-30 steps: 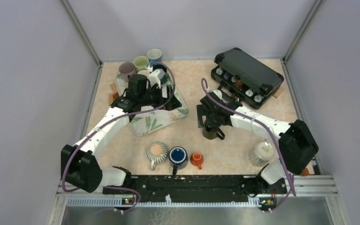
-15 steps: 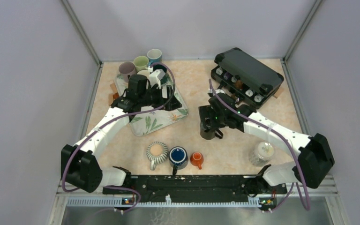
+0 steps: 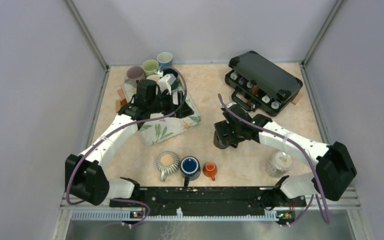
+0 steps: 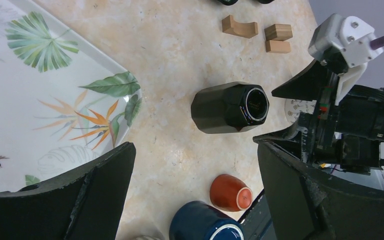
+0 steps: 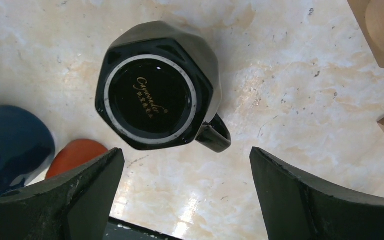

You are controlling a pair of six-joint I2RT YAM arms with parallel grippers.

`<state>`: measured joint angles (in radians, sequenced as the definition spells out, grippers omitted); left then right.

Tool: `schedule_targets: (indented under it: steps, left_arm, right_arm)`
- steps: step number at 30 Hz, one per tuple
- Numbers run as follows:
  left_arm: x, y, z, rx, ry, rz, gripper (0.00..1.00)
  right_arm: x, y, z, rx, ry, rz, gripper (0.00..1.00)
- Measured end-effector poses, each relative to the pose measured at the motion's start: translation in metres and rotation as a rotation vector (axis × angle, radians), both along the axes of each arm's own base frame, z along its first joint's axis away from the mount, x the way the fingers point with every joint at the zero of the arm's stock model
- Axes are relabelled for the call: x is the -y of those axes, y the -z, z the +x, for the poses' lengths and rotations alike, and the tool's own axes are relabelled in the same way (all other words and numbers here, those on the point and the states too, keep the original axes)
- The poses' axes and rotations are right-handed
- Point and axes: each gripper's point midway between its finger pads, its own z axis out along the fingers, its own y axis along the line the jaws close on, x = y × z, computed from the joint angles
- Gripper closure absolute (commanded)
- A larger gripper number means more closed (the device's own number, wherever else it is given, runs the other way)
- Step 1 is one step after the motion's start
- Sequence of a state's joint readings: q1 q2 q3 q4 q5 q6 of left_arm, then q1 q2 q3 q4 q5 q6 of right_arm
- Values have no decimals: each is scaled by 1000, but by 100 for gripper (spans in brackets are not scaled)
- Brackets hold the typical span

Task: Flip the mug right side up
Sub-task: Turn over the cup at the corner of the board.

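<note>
Right wrist, upended black mug [image 5: 152, 100], orange cup [image 5: 75, 155] near

Glossy black glazed mug [image 5: 152, 85], its base ring pale and speckled. Smooth marble-patterned bench [image 5: 300, 115] with a soft sheen. Matt, grainy black plastic on the right end effector [image 5: 185, 152]. Bare wood blocks [image 4: 240, 26]. Shiny leaf-printed tray [image 4: 30, 115].

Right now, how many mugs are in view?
7. Black mug upside down under the right end effector; striped mug, blue mug and orange mug in the near row; purple mug, green mug and teal mug near the tray's far end. Left arm may hide more.
</note>
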<state>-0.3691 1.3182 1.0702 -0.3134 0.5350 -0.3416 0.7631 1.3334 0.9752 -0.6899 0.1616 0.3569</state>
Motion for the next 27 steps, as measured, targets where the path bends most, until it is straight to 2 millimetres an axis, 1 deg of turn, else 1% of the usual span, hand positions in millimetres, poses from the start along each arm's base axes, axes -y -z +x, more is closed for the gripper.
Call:
schedule_targets:
  steps: [4, 11, 14, 19, 21, 24, 27]
  left_arm:
    - [0, 0, 0, 0, 0, 0, 2]
    - [0, 0, 0, 0, -1, -1, 2]
    - [1, -1, 0, 2, 1, -5, 2]
    - [2, 0, 2, 2, 4, -9, 2]
    - [2, 0, 2, 1, 4, -8, 2]
    - [2, 1, 2, -1, 3, -8, 2]
    - [2, 1, 3, 0, 3, -8, 1]
  right_arm:
    - [3, 12, 4, -11, 5, -46, 7]
    - [7, 31, 14, -22, 63, -114, 8]
    - [2, 30, 26, -9, 123, -110, 8]
    - [-19, 22, 61, 29, 233, -24, 10]
    - [-27, 17, 72, 43, 257, 16, 11]
    - [-34, 12, 78, 56, 276, 55, 13]
    - [-35, 11, 79, 57, 284, 67, 13]
